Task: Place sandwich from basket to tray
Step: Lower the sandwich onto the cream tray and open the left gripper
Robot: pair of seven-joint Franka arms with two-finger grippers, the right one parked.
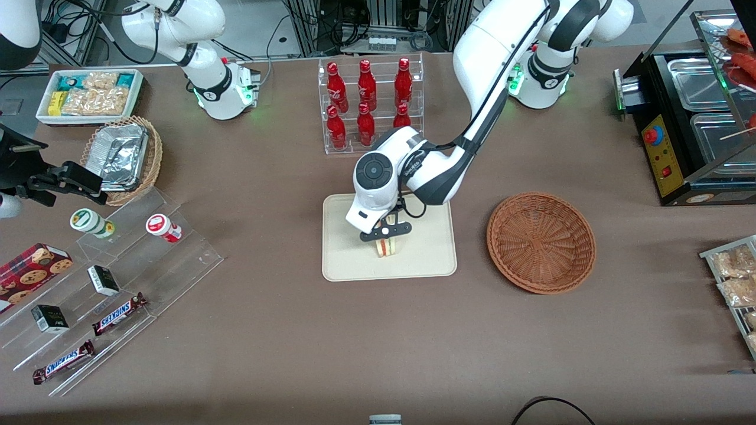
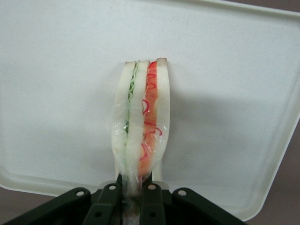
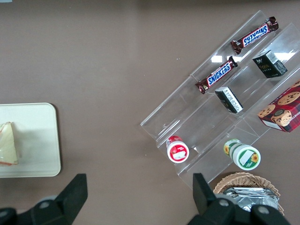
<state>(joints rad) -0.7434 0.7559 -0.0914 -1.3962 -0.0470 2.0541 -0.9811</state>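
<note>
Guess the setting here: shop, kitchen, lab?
Likely a lab mock-up of a snack shop: red bottles in a clear acrylic rack, Snickers bars on clear stepped shelves, cables past the table. The pincer holds the wrapped triangular sandwich over the cream rectangular tray.

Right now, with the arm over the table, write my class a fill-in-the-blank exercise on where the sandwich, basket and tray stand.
1. The sandwich is gripped by the end effector directly over the ____.
2. The basket holds ____.
3. The end effector is ____ on the sandwich's edge.
4. The tray lies nearer the front camera than the rack of red ____.

Missing words: tray; nothing; shut; bottles
</note>
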